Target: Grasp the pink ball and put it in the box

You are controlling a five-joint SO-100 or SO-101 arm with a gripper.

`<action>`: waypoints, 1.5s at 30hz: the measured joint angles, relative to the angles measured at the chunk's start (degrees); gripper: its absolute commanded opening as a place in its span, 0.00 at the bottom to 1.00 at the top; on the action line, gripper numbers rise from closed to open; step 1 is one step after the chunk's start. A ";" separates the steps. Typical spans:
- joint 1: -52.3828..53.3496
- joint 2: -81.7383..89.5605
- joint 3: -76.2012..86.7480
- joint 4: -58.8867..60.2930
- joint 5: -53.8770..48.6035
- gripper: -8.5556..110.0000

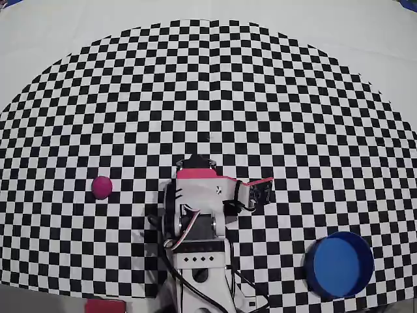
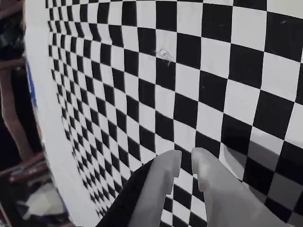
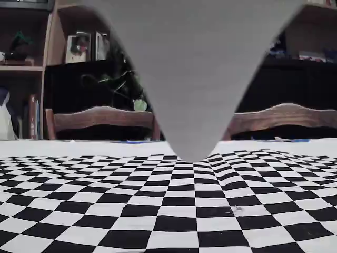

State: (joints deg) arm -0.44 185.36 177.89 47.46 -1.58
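The pink ball [image 1: 101, 186] lies on the checkered mat left of the arm in the overhead view. The box, a round blue container [image 1: 339, 264], stands at the mat's lower right. The arm is folded over its base at the bottom centre, with the gripper [image 1: 194, 161] beyond the pink panel, well apart from both ball and box. The wrist view shows the gripper [image 2: 186, 163] over bare checkers, its grey fingers [image 2: 163, 182] nearly touching with nothing between them. Neither ball nor box appears in the wrist or fixed views.
A pink block [image 1: 104, 305] sits at the bottom edge left of the base. White cloth [image 1: 52, 26] surrounds the mat. In the fixed view a large blurred grey shape [image 3: 192, 79] hangs close to the lens, and chairs [image 3: 100, 118] stand beyond the table.
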 measured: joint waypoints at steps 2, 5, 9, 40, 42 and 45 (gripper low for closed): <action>0.00 0.00 0.00 0.00 0.00 0.07; 0.00 0.00 0.00 0.00 0.00 0.07; 0.00 0.00 0.00 0.00 0.00 0.07; 0.00 -3.78 0.00 -19.78 -54.76 0.32; 0.00 -3.78 0.00 -21.88 -62.49 0.35; 0.00 -3.78 0.00 -24.87 -71.89 0.35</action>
State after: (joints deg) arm -0.44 181.58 177.89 22.59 -73.48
